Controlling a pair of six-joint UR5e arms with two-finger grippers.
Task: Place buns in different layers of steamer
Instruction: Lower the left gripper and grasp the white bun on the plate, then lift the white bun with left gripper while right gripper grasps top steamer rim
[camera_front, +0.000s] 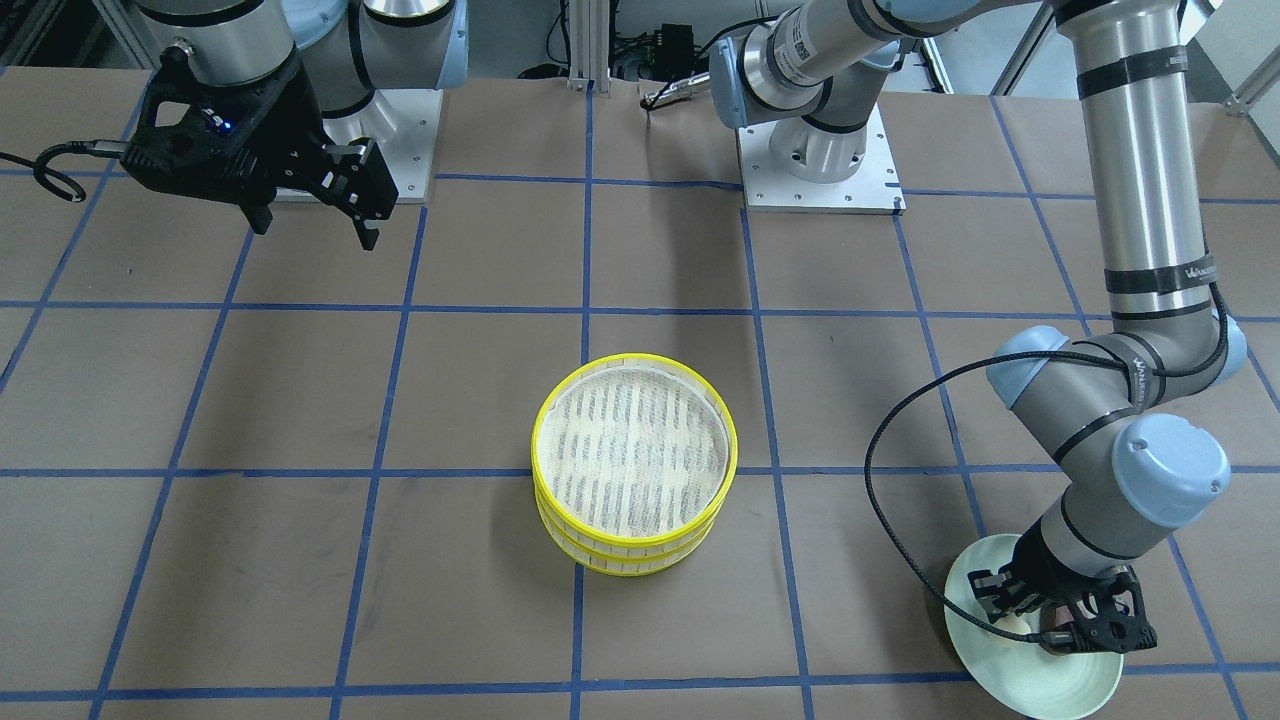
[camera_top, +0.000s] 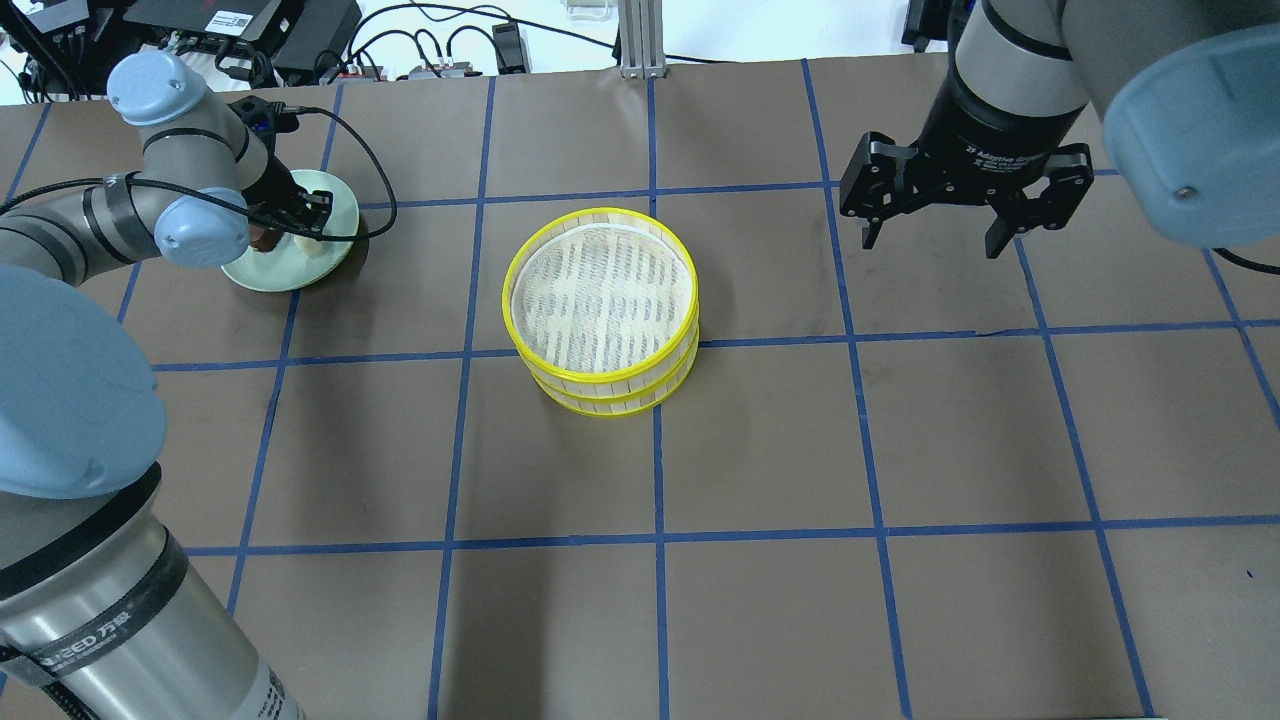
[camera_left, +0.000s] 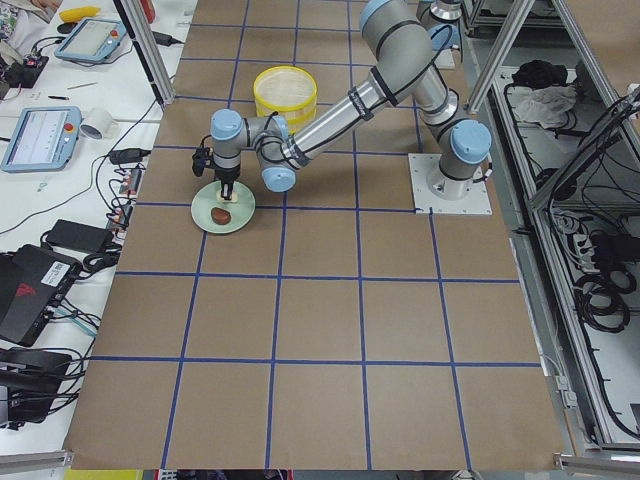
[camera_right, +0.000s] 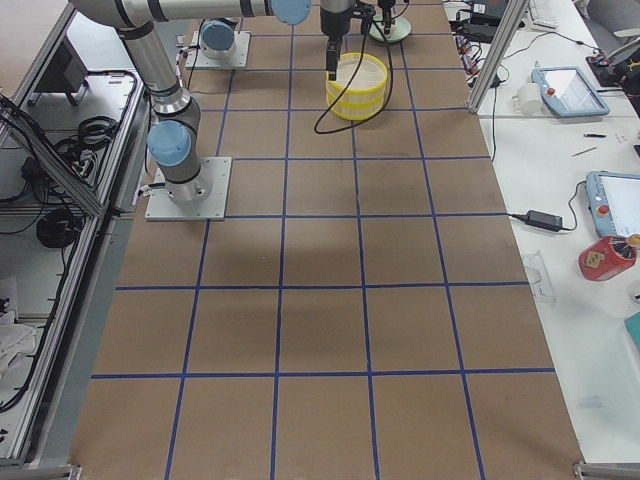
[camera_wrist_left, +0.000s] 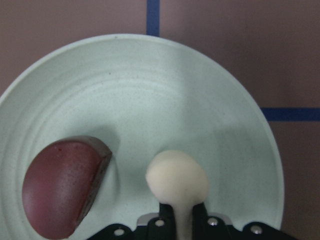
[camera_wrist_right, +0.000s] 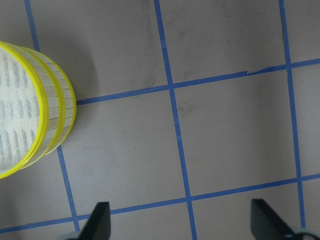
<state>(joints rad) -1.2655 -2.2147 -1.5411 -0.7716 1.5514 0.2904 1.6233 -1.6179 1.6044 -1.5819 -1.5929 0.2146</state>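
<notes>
The brown desk (camera_top: 760, 600) fills every view, and the steamer (camera_top: 600, 300) sits in the middle of the overhead view. I see more than one yellow rim stacked up, and the top layer (camera_front: 633, 455) is bare. The pale green plate (camera_top: 275, 275) is at the upper left of that view, well apart from the steamer.

The right fingers (camera_wrist_right: 98, 222) are spread wide and hold nothing. They are at the upper right of the overhead view, with the steamer between them and the plate.

The left fingers (camera_wrist_left: 166, 216) are over the plate. In the left wrist view they are squeezed narrow on the cream-white bun (camera_wrist_left: 177, 177), at the bottom middle of the frame. The bun's long way runs up the frame from them. The dark reddish-brown bun (camera_wrist_left: 62, 190) lies at the lower left, near the cream-white bun but not touching it.

I think a lift and a carry come next. From the left fingers the steamer lies to the right and a bit lower in the overhead view, so the left arm is the nearer one.

I cannot tell if the cream-white bun is off the plate. Its low end is hidden by the fingers, and the lower layers are covered by the top one
</notes>
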